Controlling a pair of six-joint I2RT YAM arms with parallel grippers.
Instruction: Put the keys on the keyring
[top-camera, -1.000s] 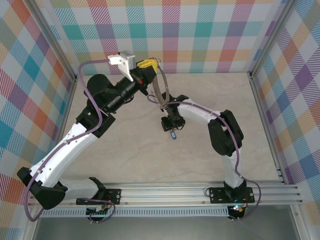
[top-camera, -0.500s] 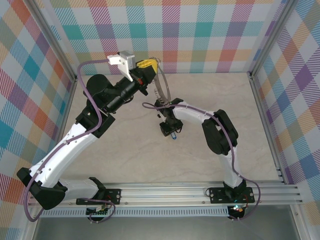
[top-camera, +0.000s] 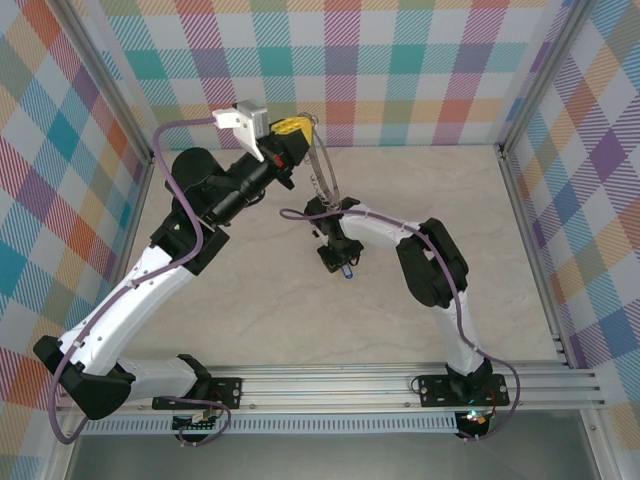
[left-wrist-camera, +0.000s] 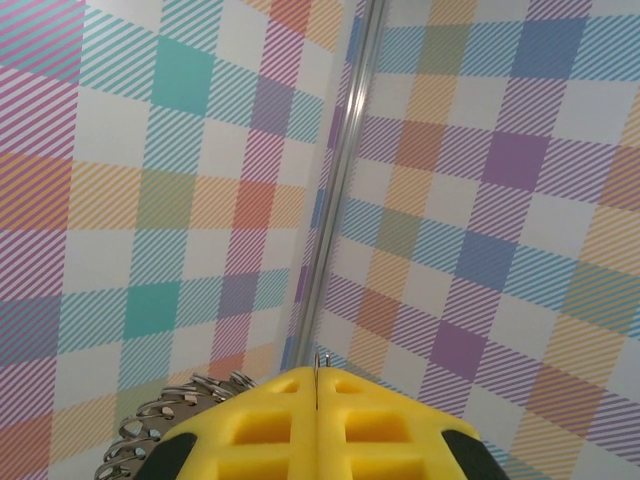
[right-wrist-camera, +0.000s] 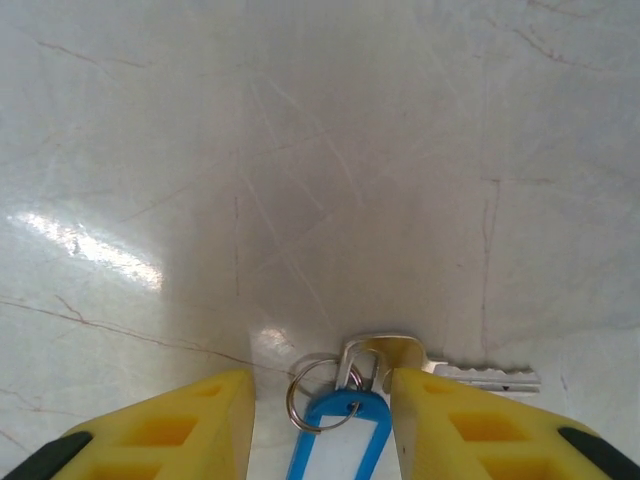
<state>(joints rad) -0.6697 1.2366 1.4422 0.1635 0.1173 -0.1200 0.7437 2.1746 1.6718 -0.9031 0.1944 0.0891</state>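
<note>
My left gripper (top-camera: 292, 132) is raised near the back wall, shut on the thin wire of the keyring (top-camera: 322, 178). The hoop hangs down from it toward the table. In the left wrist view the yellow fingers (left-wrist-camera: 250, 425) pinch the wire (left-wrist-camera: 316, 372), and several small silvery loops (left-wrist-camera: 165, 420) bunch at the lower left. My right gripper (top-camera: 338, 260) is low over the table with its jaws open around the keys (right-wrist-camera: 470, 375). They are a silver key with a blue tag (right-wrist-camera: 335, 440) on a small split ring (right-wrist-camera: 312, 392), lying flat. The right finger (right-wrist-camera: 470, 420) touches the key's head.
Checked walls and aluminium frame posts (top-camera: 525, 200) close in the beige table (top-camera: 250, 300) on three sides. A corner post (left-wrist-camera: 335, 200) stands just beyond my left fingers. The rail (top-camera: 330, 385) carrying both arm bases runs along the near edge.
My right arm's elbow has swung left and the wrist has shifted slightly over the key; its jaws have narrowed a little. The left arm and hoop have stayed put.
</note>
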